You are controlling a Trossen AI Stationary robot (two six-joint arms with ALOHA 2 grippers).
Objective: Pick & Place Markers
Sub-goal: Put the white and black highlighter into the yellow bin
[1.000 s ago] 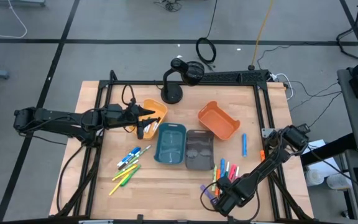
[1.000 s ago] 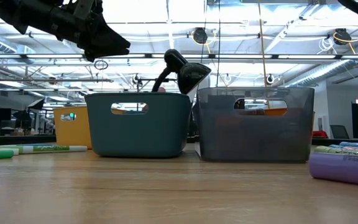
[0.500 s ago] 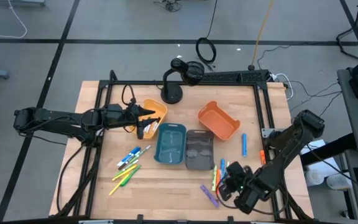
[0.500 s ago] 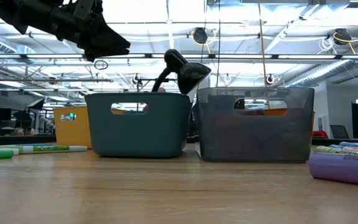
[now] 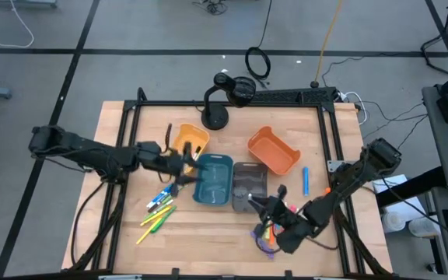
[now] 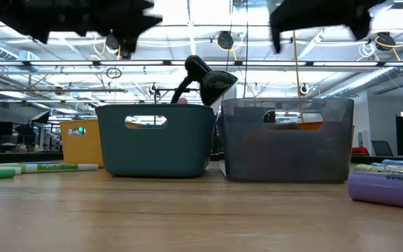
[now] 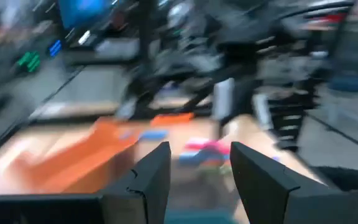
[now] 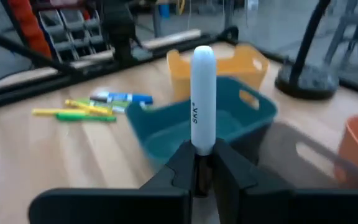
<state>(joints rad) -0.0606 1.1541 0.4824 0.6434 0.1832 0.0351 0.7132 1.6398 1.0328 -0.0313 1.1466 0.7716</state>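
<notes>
The right gripper (image 8: pixel 199 167) is clamped on a white capped marker (image 8: pixel 202 99), held upright above the grey plastic bin (image 5: pixel 249 187). Beside it, the teal plastic bin (image 5: pixel 213 179) looks bare inside. The left gripper (image 5: pixel 183 168) hangs over the teal bin's edge, fingers apart. Loose coloured markers (image 5: pixel 160 208) lie on the wooden table (image 5: pixel 208 233).

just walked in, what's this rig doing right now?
It is sorting markers into bins. The right tool is shut on a white marker, which stands upright between its fingers, near the grey bin. The left tool is open and holds nothing; it is over the near edge of the teal bin. Loose markers lie on the table on both sides of the bins.
</notes>
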